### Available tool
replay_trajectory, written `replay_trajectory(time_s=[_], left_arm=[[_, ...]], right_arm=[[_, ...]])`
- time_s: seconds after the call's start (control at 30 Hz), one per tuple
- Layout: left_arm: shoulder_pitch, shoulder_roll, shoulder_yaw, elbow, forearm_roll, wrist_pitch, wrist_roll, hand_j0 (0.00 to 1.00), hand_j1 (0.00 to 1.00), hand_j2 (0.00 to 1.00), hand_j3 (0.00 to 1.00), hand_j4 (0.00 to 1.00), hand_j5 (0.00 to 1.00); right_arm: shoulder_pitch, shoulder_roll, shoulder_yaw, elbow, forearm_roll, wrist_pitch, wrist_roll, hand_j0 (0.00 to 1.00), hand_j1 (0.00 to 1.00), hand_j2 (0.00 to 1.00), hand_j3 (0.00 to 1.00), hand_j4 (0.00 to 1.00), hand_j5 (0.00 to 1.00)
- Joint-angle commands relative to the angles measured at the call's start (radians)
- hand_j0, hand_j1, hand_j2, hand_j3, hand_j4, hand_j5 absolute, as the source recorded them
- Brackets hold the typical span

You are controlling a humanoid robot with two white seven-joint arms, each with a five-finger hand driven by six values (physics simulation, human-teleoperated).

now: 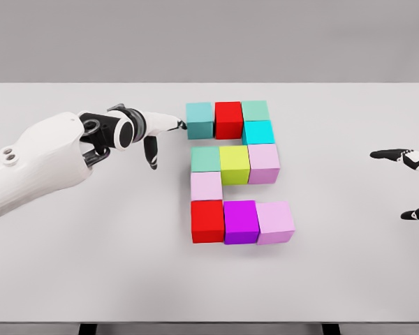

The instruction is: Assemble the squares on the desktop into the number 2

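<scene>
Eleven cubes sit together on the white bench (70, 279) in the shape of a 2: two red, three teal, one cyan, one yellow-green, one purple and three pale pink, counting the top row's teal cube (200, 119), red cube (228, 118) and muted green-teal cube (255, 110) among them. The left robot hand (136, 132) reaches in with its fingers loosely spread, holding nothing, one fingertip (182, 125) touching the teal cube's left side. The right robot hand (410, 183) shows only at the right edge, well apart from the cubes, fingers open.
</scene>
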Motion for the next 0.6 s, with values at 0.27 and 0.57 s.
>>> replay_trajectory(time_s=[0.27, 0.57], left_arm=[[0.002, 0.004, 0.001, 0.009, -0.006, -0.002, 0.000, 1.00, 1.00, 1.00, 1.00, 1.00, 1.00], [-0.002, 0.007, 0.002, 0.032, -0.024, -0.002, 0.000, 1.00, 1.00, 1.00, 1.00, 1.00, 1.00]], right_arm=[[0.000, 0.000, 0.003, -0.002, -0.008, 0.003, 0.000, 1.00, 1.00, 1.00, 1.00, 1.00, 1.00], [-0.002, 0.000, 0.005, -0.002, -0.008, 0.003, 0.000, 1.00, 1.00, 1.00, 1.00, 1.00, 1.00]])
